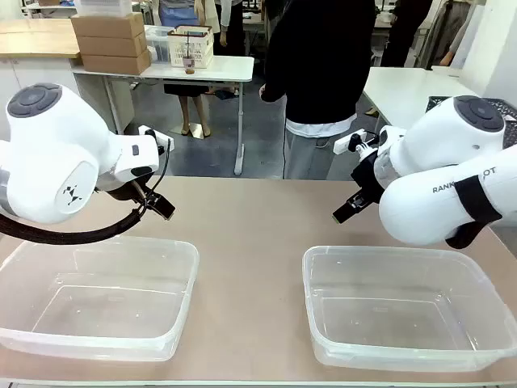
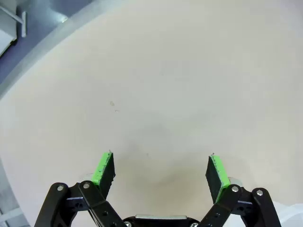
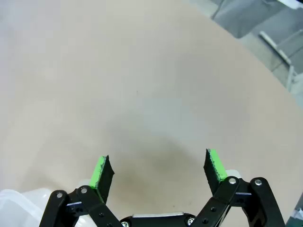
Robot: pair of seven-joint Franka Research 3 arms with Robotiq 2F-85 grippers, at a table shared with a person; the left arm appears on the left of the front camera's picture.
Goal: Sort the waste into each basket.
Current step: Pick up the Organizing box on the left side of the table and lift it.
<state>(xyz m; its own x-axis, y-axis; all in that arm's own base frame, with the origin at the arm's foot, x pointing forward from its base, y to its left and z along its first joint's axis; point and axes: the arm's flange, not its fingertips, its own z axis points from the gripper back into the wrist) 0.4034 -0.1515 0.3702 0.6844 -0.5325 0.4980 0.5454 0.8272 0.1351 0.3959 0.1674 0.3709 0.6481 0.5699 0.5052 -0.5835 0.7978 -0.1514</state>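
Sitting nearest: two clear tubs, left tub (image 1: 97, 299) at 7 o'clock, right tub (image 1: 408, 307) at 5, both hold nothing. Beyond, left gripper (image 2: 161, 171) and right gripper (image 3: 158, 169) hover over bare table (image 1: 250, 218), jaws spread wide. Person (image 1: 319, 73) at 12.

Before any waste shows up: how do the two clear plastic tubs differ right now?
The left clear rectangular plastic tub sits on the robot's left and runs off the picture's left edge; the right clear rectangular plastic tub sits on the robot's right, reaching the right edge. The right tub lies slightly nearer the camera. Both are empty, upright, colourless, with rounded corners and rolled rims.
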